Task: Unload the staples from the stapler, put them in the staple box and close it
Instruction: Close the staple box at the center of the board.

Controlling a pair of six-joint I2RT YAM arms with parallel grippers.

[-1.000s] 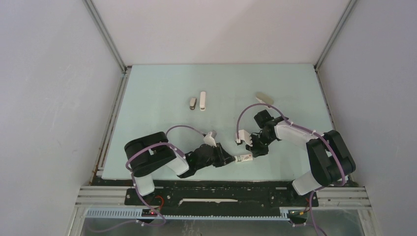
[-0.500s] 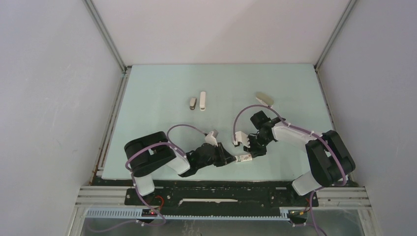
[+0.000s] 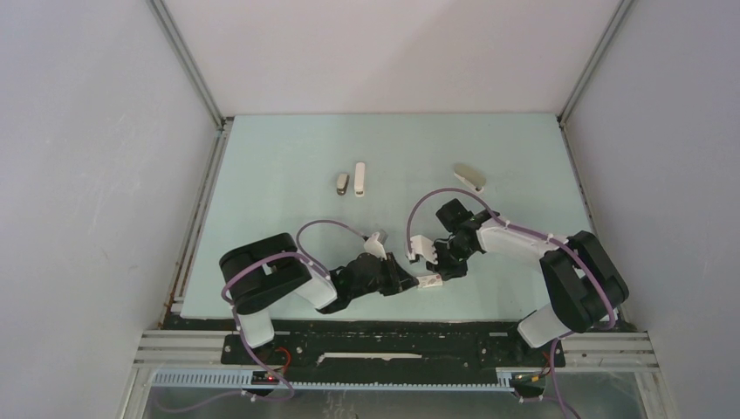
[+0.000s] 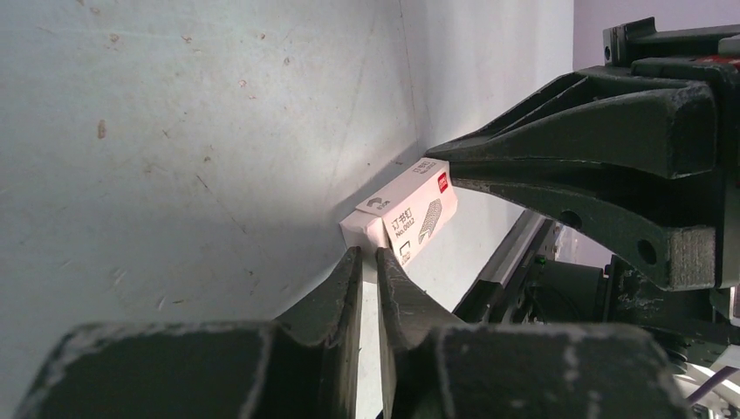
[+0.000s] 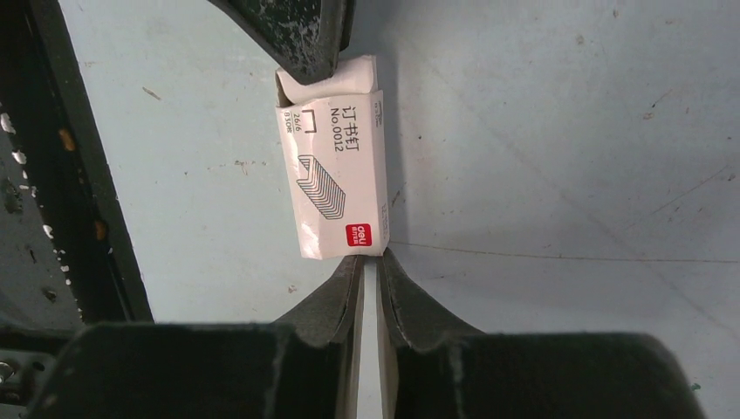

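Partly: box (image 5: 336, 175) flap behind left hand (image 4: 367, 255)

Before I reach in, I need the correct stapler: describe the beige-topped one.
On the green table, look beyond the right arm. The stapler lies alone there, askew, beige over white, unlike the slim white stapler and grey piece further left.

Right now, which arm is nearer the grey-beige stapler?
Right. The right arm passes close by the stapler on its near side; the left arm lies farther away, to the near left.
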